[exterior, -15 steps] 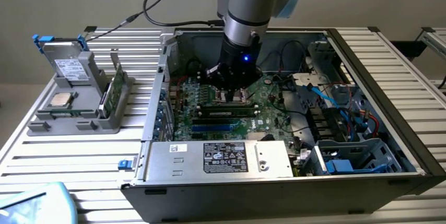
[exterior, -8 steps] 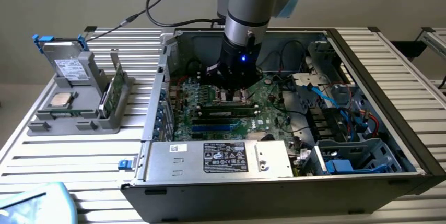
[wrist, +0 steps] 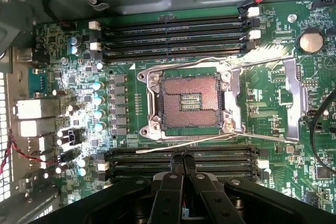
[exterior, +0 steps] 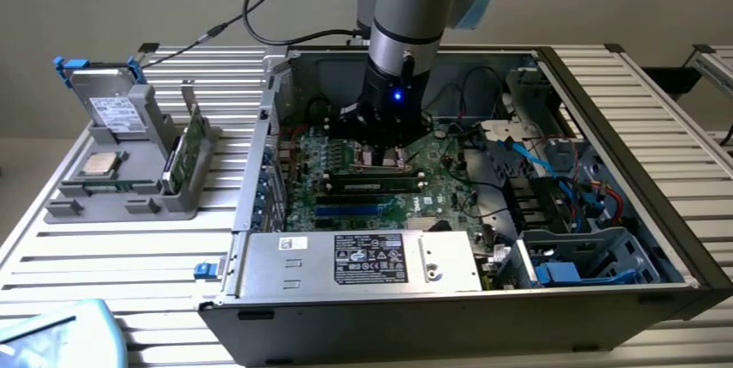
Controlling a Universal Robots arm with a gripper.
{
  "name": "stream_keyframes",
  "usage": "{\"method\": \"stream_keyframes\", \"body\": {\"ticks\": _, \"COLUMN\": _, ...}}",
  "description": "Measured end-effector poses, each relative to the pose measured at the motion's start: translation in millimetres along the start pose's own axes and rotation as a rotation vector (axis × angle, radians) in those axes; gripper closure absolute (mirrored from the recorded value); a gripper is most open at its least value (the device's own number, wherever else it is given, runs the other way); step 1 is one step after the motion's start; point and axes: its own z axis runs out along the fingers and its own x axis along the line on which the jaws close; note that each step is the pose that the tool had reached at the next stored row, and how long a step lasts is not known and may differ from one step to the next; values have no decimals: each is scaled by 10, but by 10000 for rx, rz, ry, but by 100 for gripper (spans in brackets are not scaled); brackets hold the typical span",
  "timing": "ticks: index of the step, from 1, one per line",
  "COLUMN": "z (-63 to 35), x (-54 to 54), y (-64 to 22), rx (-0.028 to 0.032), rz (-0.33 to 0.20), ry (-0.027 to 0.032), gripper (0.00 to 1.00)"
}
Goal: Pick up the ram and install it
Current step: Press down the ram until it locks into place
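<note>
The ram (exterior: 372, 184) is a long narrow stick standing on edge in a memory slot of the motherboard (exterior: 447, 201), inside the open computer case (exterior: 458, 308). My gripper (exterior: 384, 160) hangs low over the board just behind that stick; whether it touches the stick I cannot tell. In the wrist view the gripper (wrist: 184, 157) is shut, its two black fingers (wrist: 175, 167) pressed together with nothing between them. They sit over the bank of memory slots (wrist: 131, 157) beside the bare processor socket (wrist: 190, 100). The gripper body covers the slots under it.
A second bank of bare memory slots (wrist: 173, 35) lies beyond the socket. Outside the case, at the exterior view's left, a grey holder (exterior: 126, 201) carries a silver processor chip (exterior: 101, 163), a green card with bracket (exterior: 187, 149) and a drive (exterior: 109, 106). Power supply (exterior: 360, 261) and cables (exterior: 550, 162) crowd the case.
</note>
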Motion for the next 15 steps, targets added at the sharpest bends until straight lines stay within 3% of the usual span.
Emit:
{"method": "stream_keyframes", "body": {"ticks": 7, "z": -3, "x": -3, "y": -46, "rx": 70, "rz": 7, "ry": -5, "gripper": 90}}
{"method": "stream_keyframes", "body": {"ticks": 15, "z": -24, "x": -1, "y": -272, "rx": 69, "rz": 5, "ry": -16, "gripper": 90}}
